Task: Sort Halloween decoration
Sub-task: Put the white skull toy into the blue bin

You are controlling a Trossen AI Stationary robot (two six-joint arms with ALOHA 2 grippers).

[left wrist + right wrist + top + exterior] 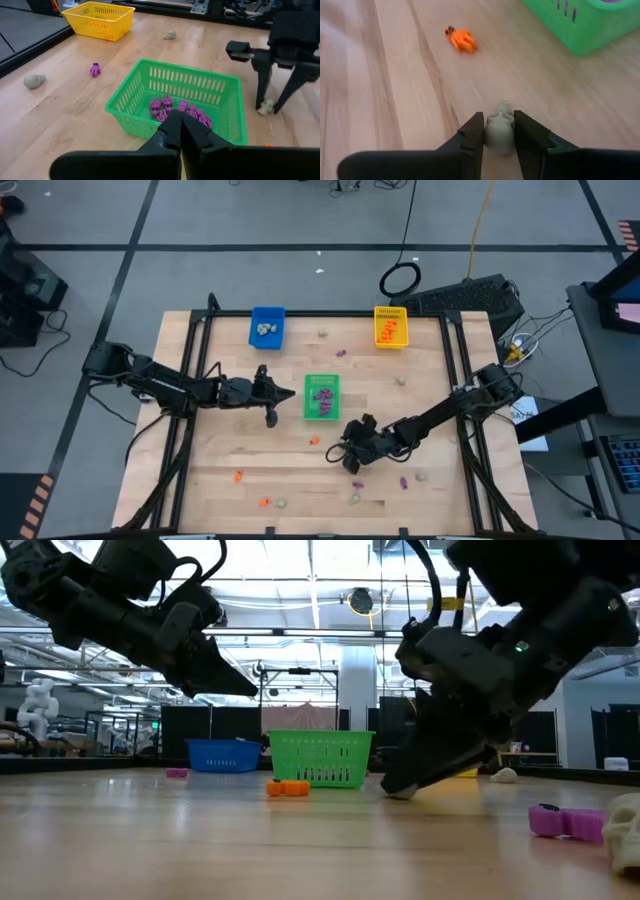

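The decorations are tiny orange, purple and pale trinkets. Purple ones lie in the green tray (321, 396), pale ones in the blue tray (267, 326) and orange ones in the yellow tray (390, 326). Others lie loose on the table, among them an orange one (461, 40) and a purple one (95, 70). My right gripper (499, 135) is down at the table near the green tray's near right corner, shut on a pale skull trinket (500, 131). My left gripper (180, 131) hovers shut at the green tray's left wall (150, 122), with nothing seen between its fingers. My right gripper pinches the pale skull trinket between its two fingers, one finger (472, 132) on each side of its body (499, 137). The fingers slant down at it from above. The trinket sits at table level (266, 106); whether it is lifted clear I cannot tell.
More loose trinkets lie toward the table's near edge: orange (238, 476), pale (354, 498) and purple (404, 480). Pale ones also lie near the far side (323, 333) and right of the green tray (400, 380). A pale and a purple one lie on the wood between the trays.
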